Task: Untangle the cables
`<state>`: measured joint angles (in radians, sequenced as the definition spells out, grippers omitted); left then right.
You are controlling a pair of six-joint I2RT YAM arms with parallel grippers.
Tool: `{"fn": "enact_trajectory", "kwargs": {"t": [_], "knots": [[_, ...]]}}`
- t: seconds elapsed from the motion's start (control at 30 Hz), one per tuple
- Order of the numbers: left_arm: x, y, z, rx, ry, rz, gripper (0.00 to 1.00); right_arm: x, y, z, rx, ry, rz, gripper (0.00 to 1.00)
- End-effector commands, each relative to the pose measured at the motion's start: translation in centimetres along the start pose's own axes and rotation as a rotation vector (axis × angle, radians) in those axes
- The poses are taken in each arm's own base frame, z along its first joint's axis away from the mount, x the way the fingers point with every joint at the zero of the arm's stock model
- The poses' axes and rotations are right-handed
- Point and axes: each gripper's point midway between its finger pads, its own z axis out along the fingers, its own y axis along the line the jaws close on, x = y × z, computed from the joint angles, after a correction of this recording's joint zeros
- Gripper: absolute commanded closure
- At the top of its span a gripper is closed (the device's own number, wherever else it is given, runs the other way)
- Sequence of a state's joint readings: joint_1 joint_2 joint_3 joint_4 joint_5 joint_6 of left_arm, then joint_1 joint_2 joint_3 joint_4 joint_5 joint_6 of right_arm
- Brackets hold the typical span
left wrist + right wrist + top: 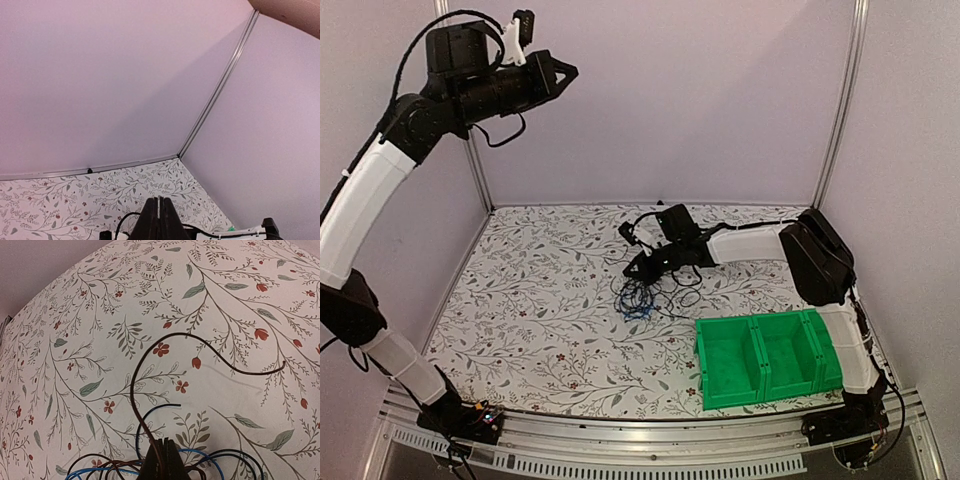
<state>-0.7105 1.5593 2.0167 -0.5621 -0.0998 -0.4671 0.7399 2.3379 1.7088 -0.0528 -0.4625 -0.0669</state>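
From above, we find the cables heaped mid-table near the green bin, the right gripper low over them. Left wrist: the left gripper hangs high, fingers pressed together on nothing. Right wrist: fingers clamped on one dark cable (springy, holding its arc); we judge the strands light and slippery, best gripped near a free end.

Pale lilac walls on three sides, silver posts at both far corners, floral-print table, metal rail along the near edge.
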Motion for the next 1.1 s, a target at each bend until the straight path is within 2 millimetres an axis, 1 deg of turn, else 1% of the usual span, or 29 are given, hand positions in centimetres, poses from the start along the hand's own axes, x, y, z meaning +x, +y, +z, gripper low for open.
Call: {"fn": "enact_trajectory", "kwargs": {"t": [0.0,0.03,0.07,0.1,0.13,0.17,0.2,0.23,0.27,0.33,0.37,0.5,0.57,0.63,0.73,0.8,0.83,0.93,0.97,1.07], "knots": [[-3.5,-0.3,-2.7,-0.037,-0.093,0.076,1.0,-0.2,0.2,-0.2,0.003,0.012,0.021,1.0],[-2.9,0.4,-2.3,-0.066,-0.082,0.086,1.0,-0.9,0.7,-0.7,-0.009,0.0,0.012,1.0],[-1.8,1.1,-1.8,-0.092,-0.057,0.099,0.97,-2.2,1.1,-1.6,-0.011,-0.023,-0.003,1.0],[-0.5,1.8,-1.4,-0.107,-0.033,0.11,0.89,-3.3,1.4,-2.3,-0.011,-0.043,-0.013,1.0],[1.5,2.5,-0.8,-0.113,0.001,0.127,0.81,-5.2,2.1,-3.7,-0.014,-0.079,-0.032,1.0],[4.6,3.5,0.2,-0.111,0.039,0.143,0.73,-6.4,2.6,-4.5,-0.021,-0.1,-0.044,1.0],[6.4,4.1,0.5,-0.105,0.046,0.146,0.68,-7.9,3.2,-5.6,-0.026,-0.13,-0.06,1.0],[8.6,4.8,0.6,-0.095,0.058,0.146,0.64,-9.4,3.8,-6.9,-0.029,-0.161,-0.077,1.0],[10.4,5.1,0.6,-0.069,0.057,0.146,0.61,-10.3,4.2,-7.6,-0.033,-0.18,-0.085,1.0],[13.9,5.5,0.4,-0.001,0.063,0.167,0.61,-12.0,5.3,-9.2,-0.056,-0.216,-0.087,1.0],[15.1,5.6,0.3,0.026,0.056,0.179,0.6,-12.4,5.5,-9.6,-0.066,-0.223,-0.082,1.0],[20.5,7.6,0.8,0.007,0.076,0.187,0.53,-13.6,6.6,-10.6,-0.115,-0.245,-0.024,1.0],[22.7,7.7,1.6,0.017,0.102,0.207,0.51,-13.9,6.8,-10.8,-0.121,-0.249,-0.008,1.0],[25.0,7.3,2.6,0.037,0.138,0.227,0.49,-13.9,6.7,-10.8,-0.114,-0.249,0.001,1.0],[27.6,6.9,4.0,0.049,0.16,0.246,0.45,-13.9,6.6,-10.8,-0.11,-0.248,0.004,1.0],[29.1,6.8,5.1,0.063,0.162,0.248,0.44,-14.0,6.7,-10.9,-0.111,-0.25,0.001,1.0],[29.9,7.1,5.8,0.053,0.167,0.245,0.44,-14.0,6.7,-11.0,-0.112,-0.252,0.002,1.0],[32.0,8.9,8.0,-0.02,0.165,0.24,0.49,-14.7,7.2,-11.8,-0.121,-0.267,-0.001,1.0],[32.4,9.4,8.5,-0.041,0.159,0.238,0.51,-15.0,7.3,-12.1,-0.122,-0.274,-0.002,1.0],[34.1,10.4,9.8,-0.061,0.144,0.226,0.69,-16.6,8.0,-14.0,-0.129,-0.311,-0.018,1.0]]}}
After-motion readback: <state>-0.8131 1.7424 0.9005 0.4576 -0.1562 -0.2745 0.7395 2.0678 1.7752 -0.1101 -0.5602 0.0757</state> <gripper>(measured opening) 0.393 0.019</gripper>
